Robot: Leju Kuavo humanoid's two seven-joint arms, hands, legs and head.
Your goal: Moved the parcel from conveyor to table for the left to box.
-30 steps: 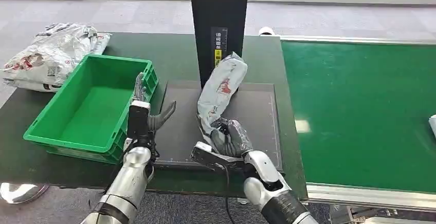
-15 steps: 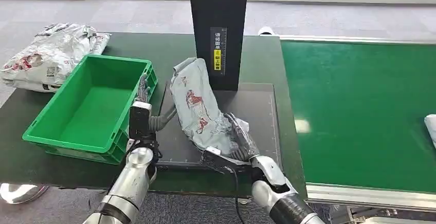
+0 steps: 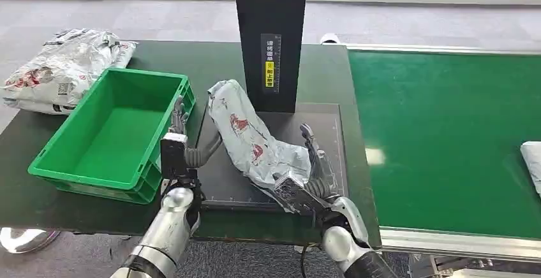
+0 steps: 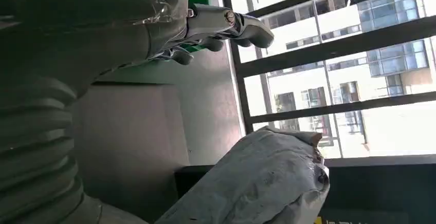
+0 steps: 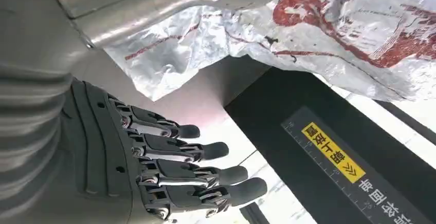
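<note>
A crumpled silver parcel with red print [image 3: 255, 144] leans over the dark mat [image 3: 319, 125] in the middle of the table, its far end toward the green crate [image 3: 108, 131]; it also shows as the parcel [image 5: 329, 34] and the parcel [image 4: 257, 188] in the wrist views. My right hand [image 3: 309, 176] is beside the parcel's near end, fingers [image 5: 205, 152] spread and holding nothing. My left hand [image 3: 182, 147] hovers open between the crate's right wall and the parcel, fingers [image 4: 226, 26] apart.
A black post with a yellow label [image 3: 271, 36] stands behind the mat. Several silver parcels [image 3: 60, 67] are piled at the table's far left. The green conveyor [image 3: 446, 138] runs on the right, with another parcel [image 3: 533, 163] at its right edge.
The parcel has dropped from upright against the post to leaning over the mat. My right hand let go of it and rose a little. My left hand barely moved.
</note>
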